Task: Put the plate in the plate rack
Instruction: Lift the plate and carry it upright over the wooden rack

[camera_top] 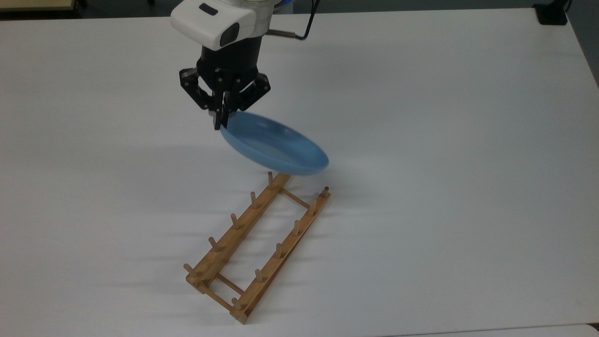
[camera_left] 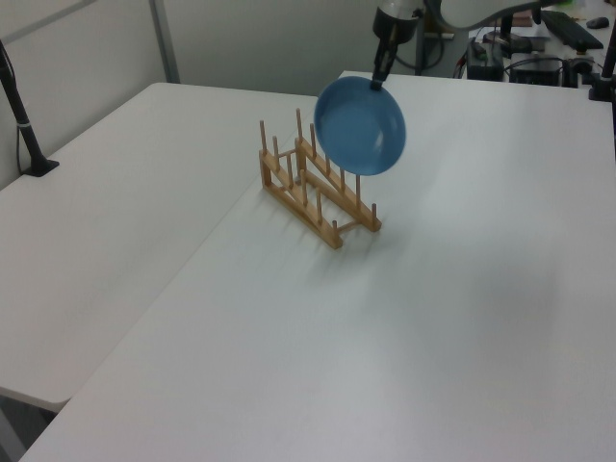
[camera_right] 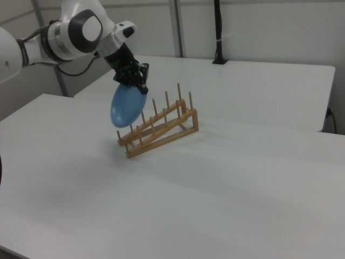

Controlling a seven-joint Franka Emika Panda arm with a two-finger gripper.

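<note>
A white table [camera_top: 444,164] with a bare, matte top is seen, and a second white table [camera_left: 106,202] is set just beside it, a thin seam being visible between the two in the left view. A black post [camera_left: 21,115] on a flat black foot is stood on that second table near the left view's left edge, and the same kind of post [camera_right: 218,32] is seen at the far table edge in the right view. A black block [camera_top: 551,13] is placed at the table's far corner in the top view's upper right, and cluttered desk equipment [camera_left: 539,43], too small to be made out, is seen beyond the table in the left view's upper right.
</note>
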